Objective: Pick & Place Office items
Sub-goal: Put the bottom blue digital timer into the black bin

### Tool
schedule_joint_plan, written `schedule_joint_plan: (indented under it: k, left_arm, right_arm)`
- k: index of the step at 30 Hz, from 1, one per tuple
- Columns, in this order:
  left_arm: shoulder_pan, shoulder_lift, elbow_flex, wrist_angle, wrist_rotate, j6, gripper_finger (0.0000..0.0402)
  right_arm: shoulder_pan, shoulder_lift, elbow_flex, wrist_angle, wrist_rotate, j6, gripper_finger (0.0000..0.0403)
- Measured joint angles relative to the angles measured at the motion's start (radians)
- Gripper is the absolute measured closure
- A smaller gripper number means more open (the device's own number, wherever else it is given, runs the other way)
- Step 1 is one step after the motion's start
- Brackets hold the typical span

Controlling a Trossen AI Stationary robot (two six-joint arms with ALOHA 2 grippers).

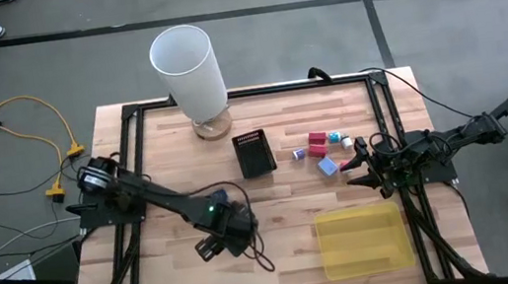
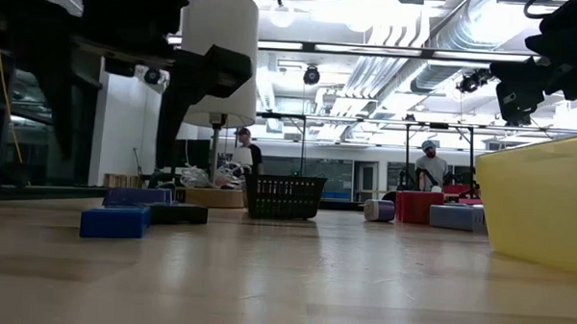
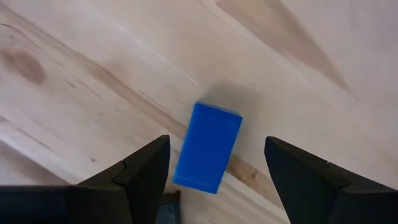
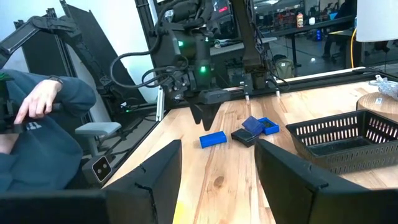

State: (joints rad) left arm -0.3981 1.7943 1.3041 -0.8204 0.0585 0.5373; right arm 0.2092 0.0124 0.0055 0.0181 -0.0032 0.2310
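Between your left end effector's [image 3: 217, 171] spread fingers, a blue block [image 3: 208, 147] lies flat on the wooden worktop [image 3: 93, 81], untouched by either finger, with clear gaps on both sides. From above, that end effector [image 1: 219, 234] hovers over the near-left part of the worktop. Close by the blue block sit a black piece [image 4: 243, 136] and another blue one [image 4: 254, 125] propped on it. Your right end effector [image 1: 365, 168] waits at the right edge, fingers apart and holding nothing. Just beside it lie the red block [image 1: 317, 139], a pale blue block [image 1: 327, 166] and a small white/teal piece [image 1: 334, 138]. Left of these stands the black mesh box [image 1: 254, 153]; the yellow tray [image 1: 364, 240] lies near the front right.
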Motion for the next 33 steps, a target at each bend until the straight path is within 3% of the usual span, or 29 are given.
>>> schedule_joint_plan:
  k: [20, 33]
  left_arm:
    - [-0.016, 0.002, -0.004, 0.022, -0.009, 0.034, 0.015]
    - [-0.016, 0.003, -0.114, 0.161, -0.008, 0.068, 0.015]
  right_arm:
    - [0.0, 0.0, 0.0, 0.0, 0.0, 0.0, 0.0213]
    - [0.0, 0.0, 0.0, 0.0, 0.0, 0.0, 0.0213]
